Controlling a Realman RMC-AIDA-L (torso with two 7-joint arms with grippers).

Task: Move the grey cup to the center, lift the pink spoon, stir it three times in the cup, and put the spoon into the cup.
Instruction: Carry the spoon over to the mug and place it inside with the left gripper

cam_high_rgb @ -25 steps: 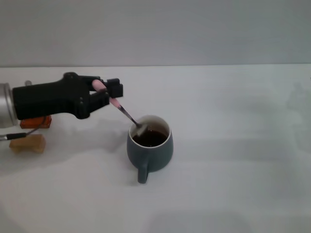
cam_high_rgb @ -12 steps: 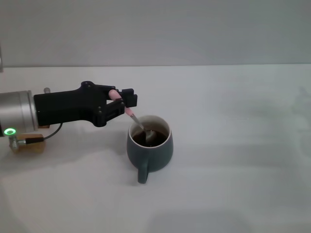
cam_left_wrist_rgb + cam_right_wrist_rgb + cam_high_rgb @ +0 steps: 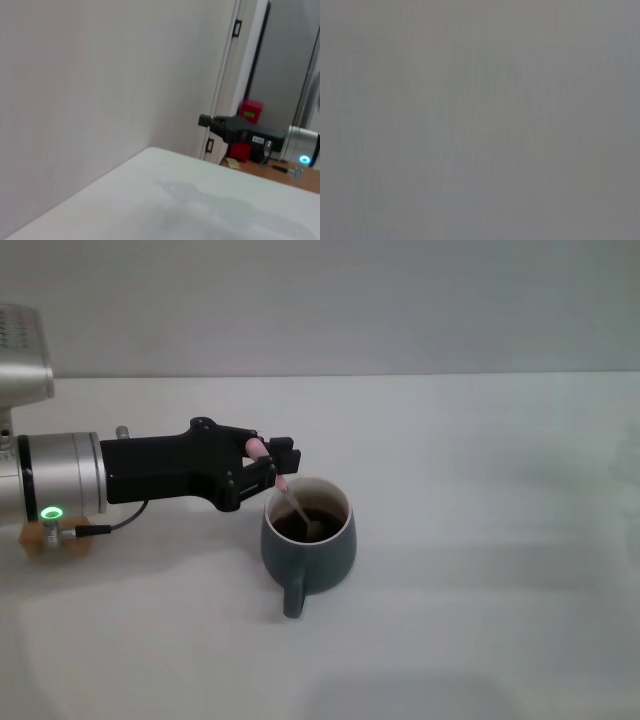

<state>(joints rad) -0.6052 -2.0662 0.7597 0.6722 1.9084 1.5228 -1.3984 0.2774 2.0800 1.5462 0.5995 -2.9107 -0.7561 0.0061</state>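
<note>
The grey cup [image 3: 310, 552] stands on the white table near the middle, handle toward me, with dark brown liquid inside. My left gripper [image 3: 278, 466] reaches in from the left and is shut on the pink handle of the pink spoon [image 3: 296, 505], just left of and above the cup's rim. The spoon slants down into the cup, its silver bowl in the liquid. My right gripper [image 3: 205, 120] shows only far off in the left wrist view, beyond the table's far side, away from the cup.
A tan block [image 3: 48, 538] lies at the table's left edge, partly behind my left arm. The white table [image 3: 480, 540] spreads to the right and front of the cup. The right wrist view shows only plain grey.
My left gripper has moved right and slightly down toward the cup with the spoon. The spoon's bowl has gone from the cup's left rim deeper into the liquid. The cup has not moved.
</note>
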